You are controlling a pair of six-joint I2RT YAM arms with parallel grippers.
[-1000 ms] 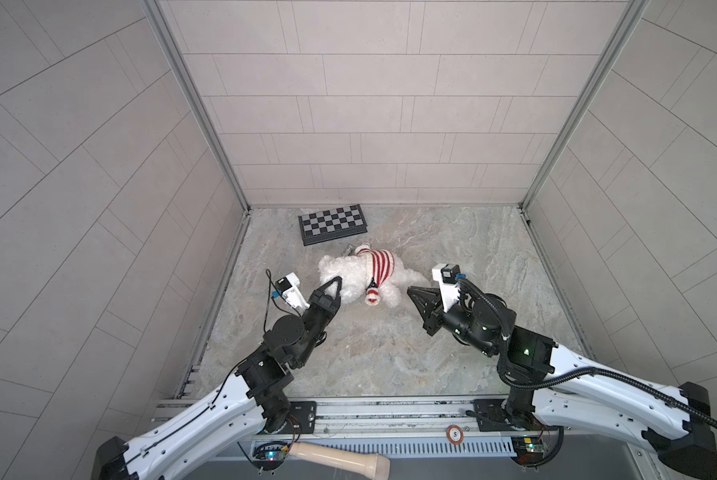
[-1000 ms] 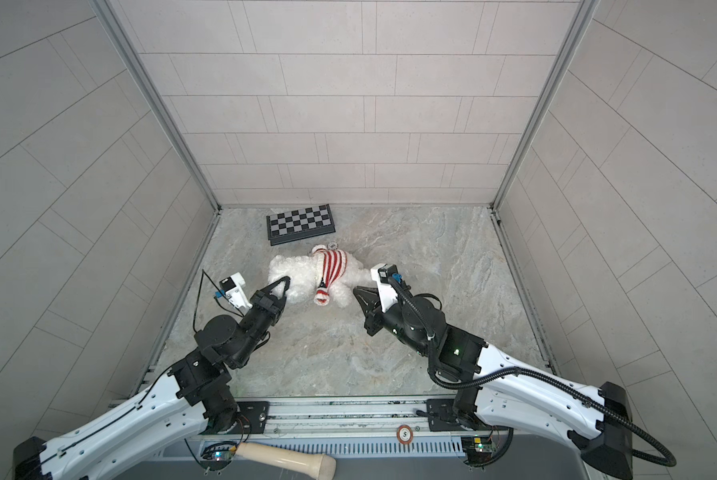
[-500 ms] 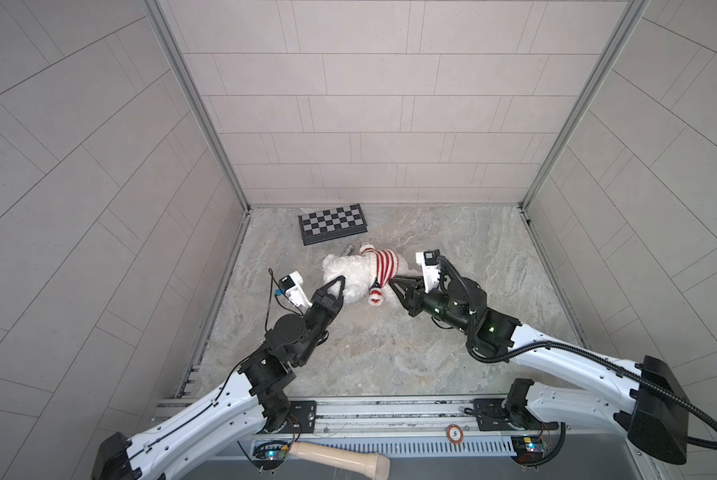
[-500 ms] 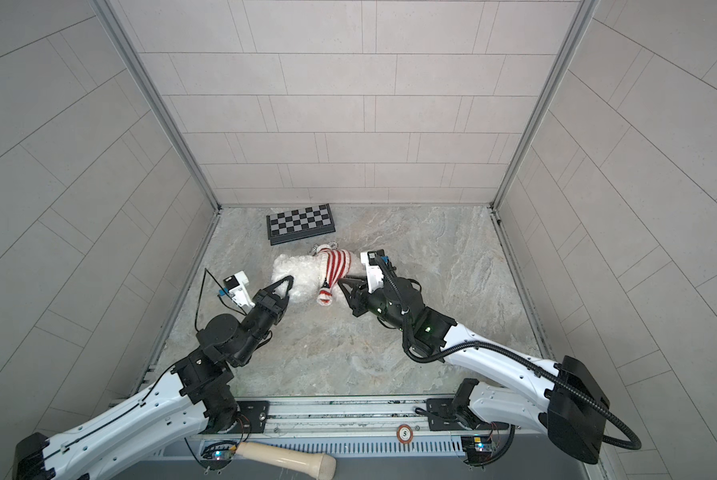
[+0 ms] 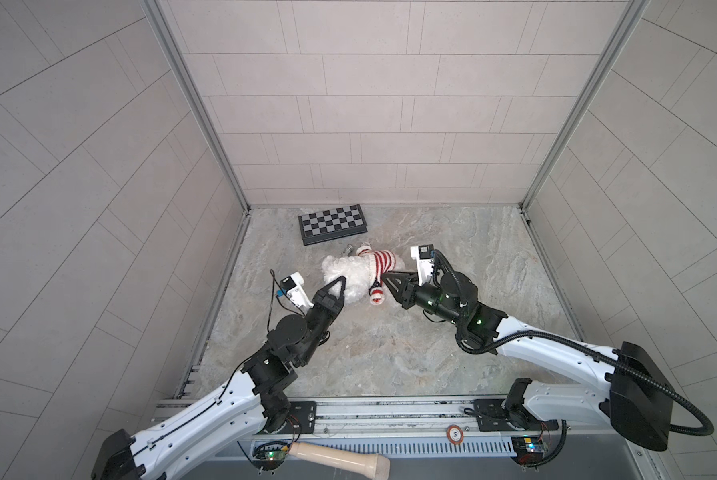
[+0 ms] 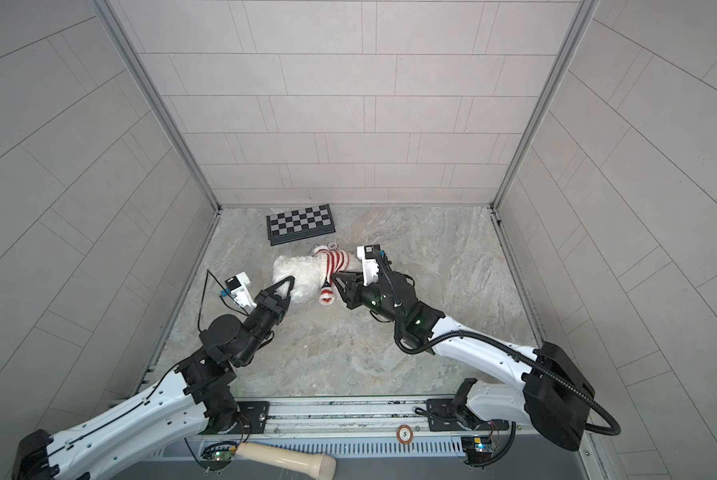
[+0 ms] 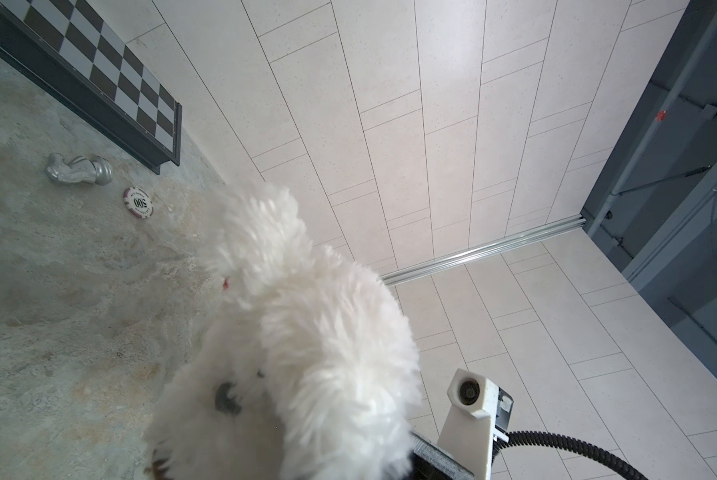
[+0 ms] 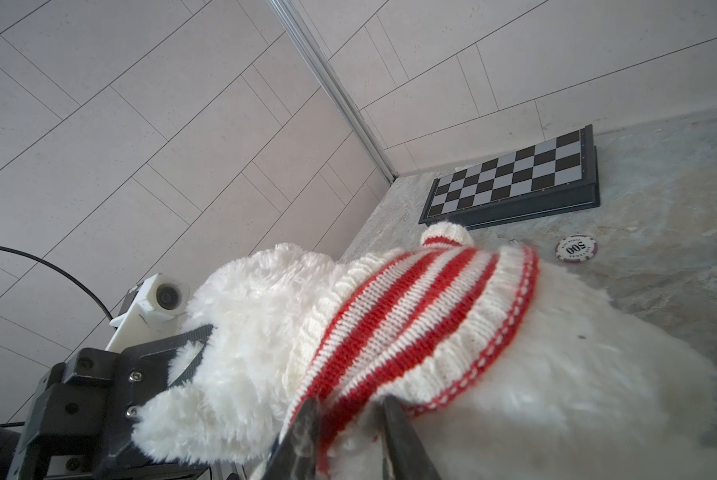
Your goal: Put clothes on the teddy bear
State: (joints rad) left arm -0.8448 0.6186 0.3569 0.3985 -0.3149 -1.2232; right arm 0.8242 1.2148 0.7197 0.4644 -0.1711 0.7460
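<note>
Pale tiled walls close in a marbled grey table (image 5: 390, 353), and the teddy bear (image 5: 350, 276) lies on it toward the back, between the two arms and just in front of a chessboard (image 5: 332, 223). Its head points toward the left arm. A red-and-white striped sweater (image 5: 381, 262) sits around its upper body, with one sleeve (image 5: 376, 296) trailing toward the front. The left jaws are clenched on the fluffy fur at the bear's head. The right jaws stand parted, their dark fingers (image 8: 404, 440) astride the sweater's lower hem, with knit and fur between them. A silver chess piece (image 7: 78, 168) and a poker chip (image 8: 576, 248) lie near the board, close beside the bear.
</note>
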